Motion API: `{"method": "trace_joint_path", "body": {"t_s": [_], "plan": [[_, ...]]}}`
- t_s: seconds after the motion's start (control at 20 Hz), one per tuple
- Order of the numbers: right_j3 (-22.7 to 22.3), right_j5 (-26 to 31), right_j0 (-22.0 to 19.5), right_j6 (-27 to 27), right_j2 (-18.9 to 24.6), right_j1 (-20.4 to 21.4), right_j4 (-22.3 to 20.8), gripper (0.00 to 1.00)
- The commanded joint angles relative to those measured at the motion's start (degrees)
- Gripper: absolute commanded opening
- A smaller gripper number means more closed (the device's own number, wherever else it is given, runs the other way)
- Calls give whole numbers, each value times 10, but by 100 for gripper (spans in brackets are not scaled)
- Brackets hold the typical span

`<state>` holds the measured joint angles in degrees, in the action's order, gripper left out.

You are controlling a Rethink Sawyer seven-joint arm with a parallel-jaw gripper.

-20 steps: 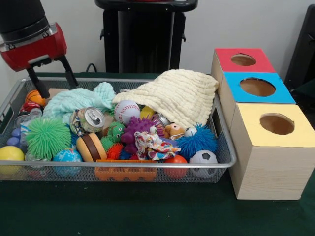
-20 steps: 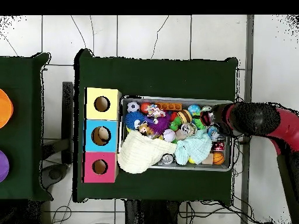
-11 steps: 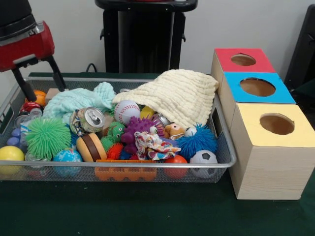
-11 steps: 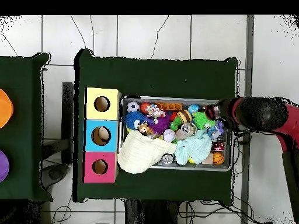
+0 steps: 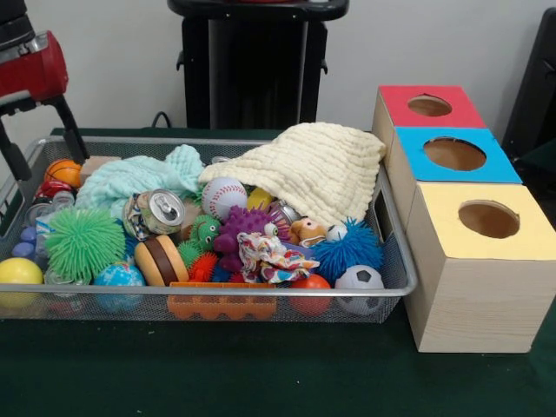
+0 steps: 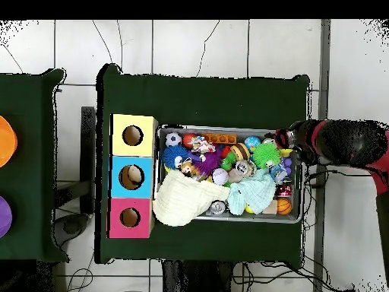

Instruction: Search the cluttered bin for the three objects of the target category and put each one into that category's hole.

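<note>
Gripper (image 5: 42,142) hovering at bin's (image 5: 261,294) end, fingers spread, holding nothing.
Cream cloth (image 5: 304,169) draping over the bin's box-side rim.

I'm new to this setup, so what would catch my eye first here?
A wire bin crammed with bright toys, a cream blanket draped over its end toward the boxes. Beside it stand three boxes with round holes: red, blue, yellow. The red gripper hangs at the bin's opposite end.

Silver wire-mesh bin (image 5: 395,261) crammed with toys at centre left; red-, blue-, yellow-topped wooden boxes (image 5: 476,261), each with a round hole, at right.
</note>
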<state>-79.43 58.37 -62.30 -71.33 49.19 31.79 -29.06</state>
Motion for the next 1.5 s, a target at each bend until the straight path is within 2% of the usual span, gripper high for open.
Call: {"method": "trace_joint_path", "body": {"t_s": [0.05,0.65,1.15,1.5], "plan": [[15,-34,15,168,23,-9,-47,100],[-32,-104,-3,137,16,-32,-64,100],[-88,-181,-37,99,6,-46,-66,100],[-126,-201,-46,75,-4,-52,-68,100]]}}
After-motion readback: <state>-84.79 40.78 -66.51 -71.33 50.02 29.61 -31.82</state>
